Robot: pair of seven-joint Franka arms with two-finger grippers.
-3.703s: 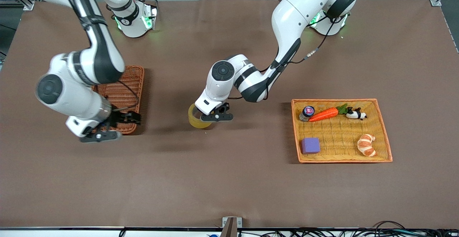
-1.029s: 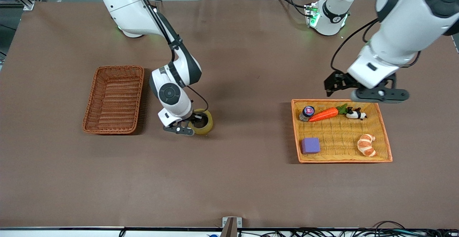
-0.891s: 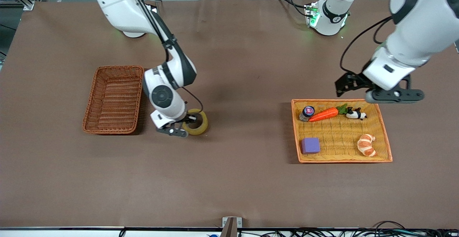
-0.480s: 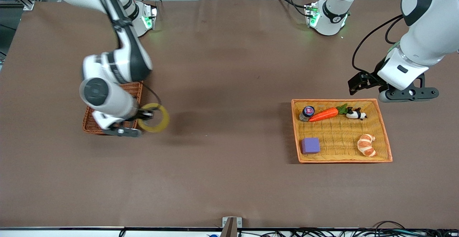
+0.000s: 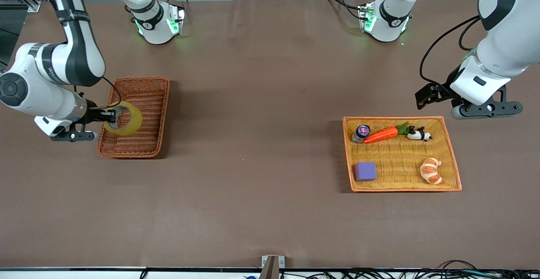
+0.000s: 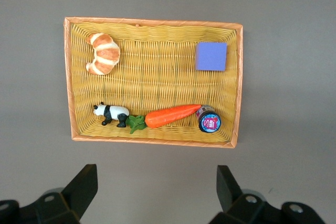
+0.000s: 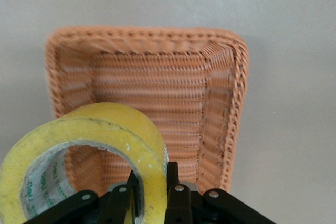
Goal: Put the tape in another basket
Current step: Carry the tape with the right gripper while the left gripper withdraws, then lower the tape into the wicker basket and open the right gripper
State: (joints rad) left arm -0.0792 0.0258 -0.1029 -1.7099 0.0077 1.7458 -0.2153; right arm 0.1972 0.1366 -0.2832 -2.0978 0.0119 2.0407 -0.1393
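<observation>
Over the basket (image 5: 145,101), up in the air, the right gripper (image 5: 109,115) pinches the wall of the tape (image 5: 123,118), one finger inside the ring's hole and one outside. Toward the left arm's end of the counter (image 5: 261,186), the left gripper (image 6: 155,192) hangs spread wide, beside the tray's (image 5: 451,152) edge.

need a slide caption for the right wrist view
Right hand shut on the tape, held above the basket.
</observation>
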